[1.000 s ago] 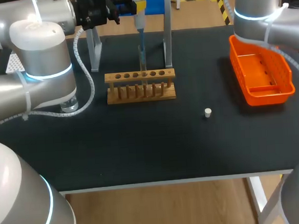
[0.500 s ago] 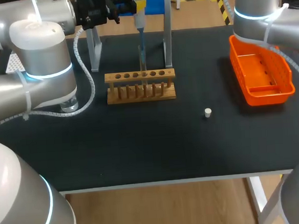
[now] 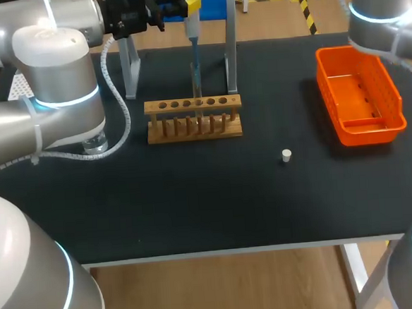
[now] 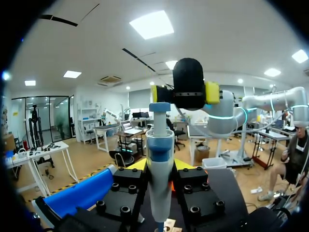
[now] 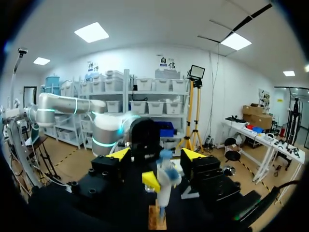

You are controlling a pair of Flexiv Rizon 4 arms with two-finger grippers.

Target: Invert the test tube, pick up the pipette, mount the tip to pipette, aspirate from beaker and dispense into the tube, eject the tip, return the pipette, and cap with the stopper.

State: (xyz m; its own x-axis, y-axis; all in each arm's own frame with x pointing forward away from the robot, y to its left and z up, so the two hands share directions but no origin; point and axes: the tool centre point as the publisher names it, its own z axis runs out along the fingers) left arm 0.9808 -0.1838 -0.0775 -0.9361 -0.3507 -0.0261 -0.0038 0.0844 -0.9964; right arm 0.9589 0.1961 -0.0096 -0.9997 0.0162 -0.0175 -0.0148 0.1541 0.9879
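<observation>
Left wrist view: left gripper (image 4: 159,166) is closed on the pipette (image 4: 160,150), with a black finger block against each side of the white barrel. The pipette stands upright between the fingers, its blue-topped end above them. Facing it from beyond the pipette is the right gripper (image 4: 184,93), a black body with a yellow tip on either side.

Right wrist view: the right gripper's fingers (image 5: 118,153) are spread wide with nothing between them. The pipette hangs ahead of the gripper, and the wooden rack (image 5: 157,218) sits under it.

Head view:
- The left arm (image 3: 52,73) enters from the left, with its gripper at upper centre of the frame holding the pipette's upper part.
- The pipette hangs vertically. Its thin tip (image 3: 194,56) points down into the test tube (image 3: 196,81).
- The tube stands upright in a hole near the middle of the rack. Liquid level cannot be read.
- A metal stand (image 3: 230,47) with two posts and a blue holder (image 3: 213,4) is just behind the rack, at upper centre.
- The beaker (image 3: 96,144) sits left of the rack, partly hidden under the left arm.
- The white stopper (image 3: 286,156) lies alone on the black table (image 3: 195,205), lower right of the rack and well apart from it.
- The orange basket (image 3: 362,105) is at the right side of the frame.
- The right arm (image 3: 383,8) is in the upper right corner. Its gripper is out of this view.
</observation>
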